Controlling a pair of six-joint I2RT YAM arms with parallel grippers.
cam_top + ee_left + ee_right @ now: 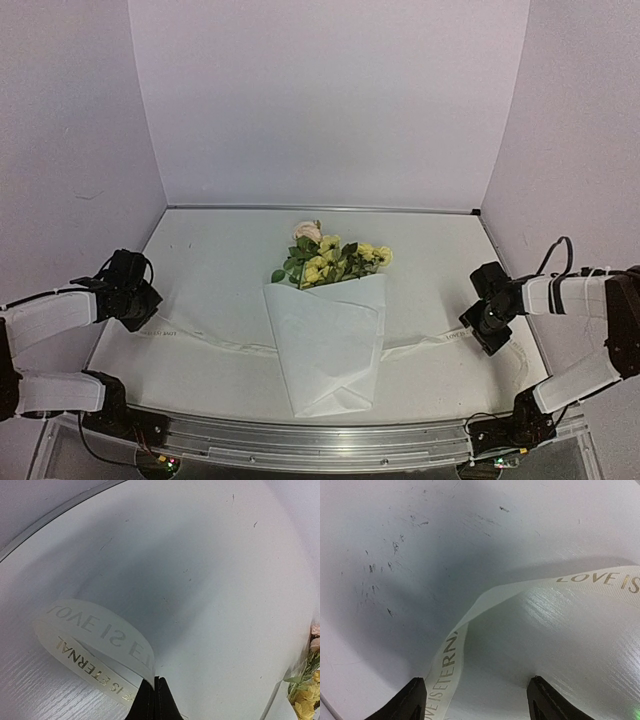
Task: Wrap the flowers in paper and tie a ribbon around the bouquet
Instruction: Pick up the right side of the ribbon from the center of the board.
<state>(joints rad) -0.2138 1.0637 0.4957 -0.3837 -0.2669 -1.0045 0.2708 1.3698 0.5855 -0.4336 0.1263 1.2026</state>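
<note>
The bouquet lies in the middle of the table: yellow flowers [330,258] and a pale rose stick out of the top of a white paper [328,345] cone. The ribbon [200,338] runs flat across the table, passing under the cone. My left gripper [148,318] at the table's left side is shut on the ribbon's end, which loops up as a printed band [95,625] into the closed tips [154,679]. My right gripper [476,680] at the right side stands open, and the ribbon [450,655] lies loose on the table beside its left finger.
White walls close the table on three sides. A metal rail [320,440] runs along the near edge between the arm bases. A few flower heads [305,695] show at the right edge of the left wrist view.
</note>
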